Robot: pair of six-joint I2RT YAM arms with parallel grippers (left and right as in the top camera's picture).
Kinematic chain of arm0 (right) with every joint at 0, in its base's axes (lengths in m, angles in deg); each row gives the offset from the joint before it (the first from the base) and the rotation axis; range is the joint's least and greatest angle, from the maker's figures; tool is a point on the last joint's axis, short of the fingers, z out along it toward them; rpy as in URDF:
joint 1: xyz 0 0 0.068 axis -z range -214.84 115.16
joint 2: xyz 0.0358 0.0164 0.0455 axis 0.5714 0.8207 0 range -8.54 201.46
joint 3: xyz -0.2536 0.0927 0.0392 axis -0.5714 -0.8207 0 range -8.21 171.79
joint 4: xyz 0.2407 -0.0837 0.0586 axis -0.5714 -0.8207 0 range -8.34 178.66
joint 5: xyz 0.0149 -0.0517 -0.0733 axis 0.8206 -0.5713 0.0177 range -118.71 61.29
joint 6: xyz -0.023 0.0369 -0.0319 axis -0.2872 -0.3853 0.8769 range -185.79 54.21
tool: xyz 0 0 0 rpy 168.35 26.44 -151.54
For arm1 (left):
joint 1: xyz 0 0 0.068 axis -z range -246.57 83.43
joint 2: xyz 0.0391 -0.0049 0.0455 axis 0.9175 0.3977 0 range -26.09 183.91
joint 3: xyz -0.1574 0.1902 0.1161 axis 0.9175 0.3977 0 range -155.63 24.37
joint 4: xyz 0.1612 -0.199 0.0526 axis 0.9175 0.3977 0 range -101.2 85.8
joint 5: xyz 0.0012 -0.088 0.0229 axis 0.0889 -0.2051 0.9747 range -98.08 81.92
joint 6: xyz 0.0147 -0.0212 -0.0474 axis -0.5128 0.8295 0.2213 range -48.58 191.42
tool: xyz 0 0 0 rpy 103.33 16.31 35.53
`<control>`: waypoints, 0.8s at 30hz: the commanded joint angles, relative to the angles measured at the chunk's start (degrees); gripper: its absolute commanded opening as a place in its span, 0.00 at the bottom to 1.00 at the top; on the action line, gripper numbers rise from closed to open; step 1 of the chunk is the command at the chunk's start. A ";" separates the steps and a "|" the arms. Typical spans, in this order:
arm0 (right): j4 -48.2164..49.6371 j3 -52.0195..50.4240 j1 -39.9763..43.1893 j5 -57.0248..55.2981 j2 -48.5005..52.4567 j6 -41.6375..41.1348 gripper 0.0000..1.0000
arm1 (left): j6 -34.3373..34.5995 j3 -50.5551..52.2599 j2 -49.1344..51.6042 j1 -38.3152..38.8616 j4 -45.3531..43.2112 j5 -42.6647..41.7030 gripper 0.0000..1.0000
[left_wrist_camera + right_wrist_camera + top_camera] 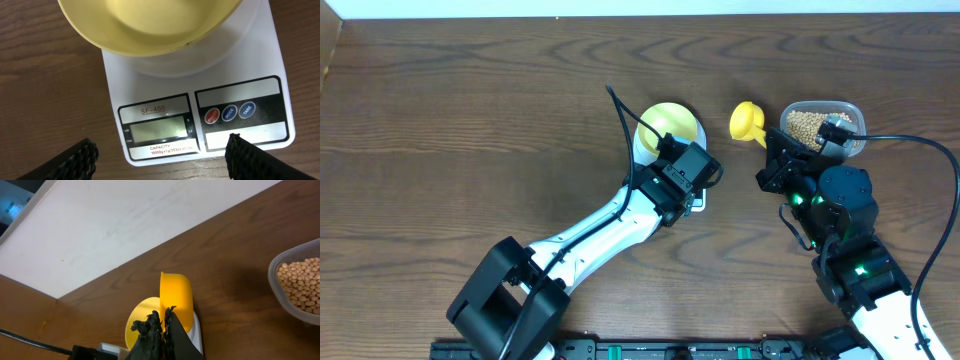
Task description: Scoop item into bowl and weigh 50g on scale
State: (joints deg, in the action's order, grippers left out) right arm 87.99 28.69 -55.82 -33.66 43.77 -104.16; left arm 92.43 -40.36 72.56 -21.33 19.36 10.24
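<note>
The pale yellow-green bowl [668,124] stands on the white scale [200,95]; the part of its inside that shows holds no beans [150,25]. My left gripper [686,168] hovers open over the scale's display end, fingers apart at either side [160,160]. The grey display shows no readable digits. My right gripper [769,147] is shut on the handle of the bright yellow scoop [747,120], held between the bowl and the tub. In the right wrist view the scoop [176,297] is above my shut fingers [164,322], with the bowl [139,317] behind. The tan beans [812,124] lie in the tub.
The clear plastic tub [855,112] with beans stands at the back right, also in the right wrist view [274,275]. A white wall runs along the table's far edge [125,225]. Cables trail from both arms.
</note>
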 commanded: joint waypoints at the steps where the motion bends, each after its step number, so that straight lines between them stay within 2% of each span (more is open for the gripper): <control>1: -0.24 0.98 0.42 -0.94 -0.68 -0.13 0.01 | 0.70 0.87 0.59 0.17 -0.11 0.79 0.84; 24: -0.42 0.96 0.42 -0.94 -0.68 -0.13 0.01 | 0.68 0.87 3.63 0.17 -0.48 0.79 0.84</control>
State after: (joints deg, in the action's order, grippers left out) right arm 87.56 28.69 -55.82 -33.68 43.77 -104.16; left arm 92.45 -40.36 75.36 -21.33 18.88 10.24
